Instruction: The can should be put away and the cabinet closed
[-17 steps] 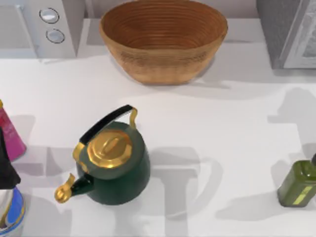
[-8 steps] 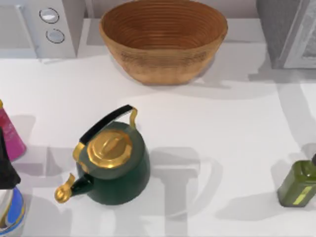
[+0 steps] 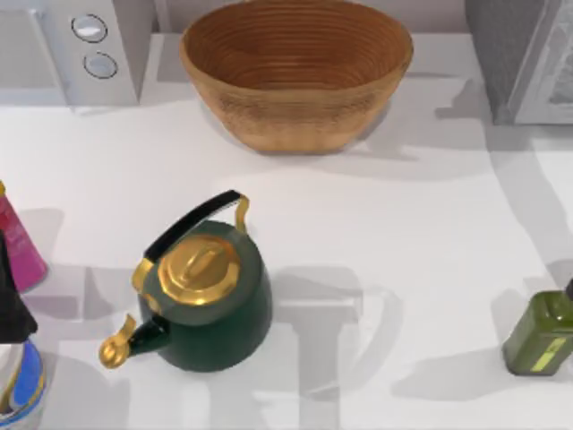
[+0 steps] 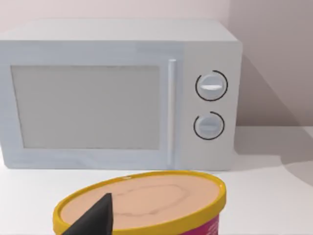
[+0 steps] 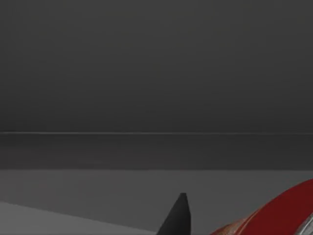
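Observation:
The red can (image 5: 279,215) shows at the edge of the right wrist view, a little apart from a black fingertip (image 5: 179,215) of my right gripper (image 5: 198,223). Behind them are dark grey walls and a flat floor, like the inside of a box. The grey cabinet (image 3: 515,54) stands at the table's back right corner, with a paler panel (image 3: 553,85) on its right side. My left gripper (image 4: 100,218) is parked at the table's left edge, above a pink tub with a yellow rim (image 4: 146,205); its arm shows as a black shape (image 3: 11,296).
A green kettle with gold lid (image 3: 206,291) stands front left of centre. A woven basket (image 3: 295,72) sits at the back middle, a white microwave (image 3: 81,45) back left, an olive-green bottle (image 3: 542,331) front right, and a blue-and-white container (image 3: 18,385) front left.
The arm's shadow on the right side of the table has slid toward the back and slightly left, up to the cabinet. The kettle, basket, bottle and left arm have not moved.

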Action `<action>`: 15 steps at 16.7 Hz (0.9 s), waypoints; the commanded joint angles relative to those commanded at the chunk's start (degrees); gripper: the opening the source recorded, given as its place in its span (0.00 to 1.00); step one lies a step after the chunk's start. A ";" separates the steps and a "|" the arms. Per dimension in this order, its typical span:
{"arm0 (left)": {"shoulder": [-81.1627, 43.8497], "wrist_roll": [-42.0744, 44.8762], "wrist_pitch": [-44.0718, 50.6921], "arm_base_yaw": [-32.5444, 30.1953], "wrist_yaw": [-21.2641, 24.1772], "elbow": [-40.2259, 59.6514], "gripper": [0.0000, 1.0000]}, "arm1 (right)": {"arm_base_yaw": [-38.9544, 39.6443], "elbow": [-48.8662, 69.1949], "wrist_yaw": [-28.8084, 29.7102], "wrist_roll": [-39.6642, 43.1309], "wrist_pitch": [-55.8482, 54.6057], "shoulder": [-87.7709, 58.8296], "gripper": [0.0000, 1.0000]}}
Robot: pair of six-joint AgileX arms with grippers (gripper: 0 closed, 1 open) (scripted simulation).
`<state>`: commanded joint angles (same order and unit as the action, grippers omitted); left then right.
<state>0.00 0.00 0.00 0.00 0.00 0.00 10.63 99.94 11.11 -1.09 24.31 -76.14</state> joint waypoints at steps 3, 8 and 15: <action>0.00 0.00 0.00 0.00 0.00 0.00 1.00 | -0.12 -0.22 -0.09 -0.11 -0.11 0.11 0.00; 0.00 0.00 0.00 0.00 0.00 0.00 1.00 | -0.74 6.23 -0.49 -0.28 1.68 -5.50 0.00; 0.00 0.00 0.00 0.00 0.00 0.00 1.00 | -2.89 37.63 -2.53 -0.34 9.36 -27.59 0.00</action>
<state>0.00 0.00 0.00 0.00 0.00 0.00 7.74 137.57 8.58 -1.42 33.67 -103.73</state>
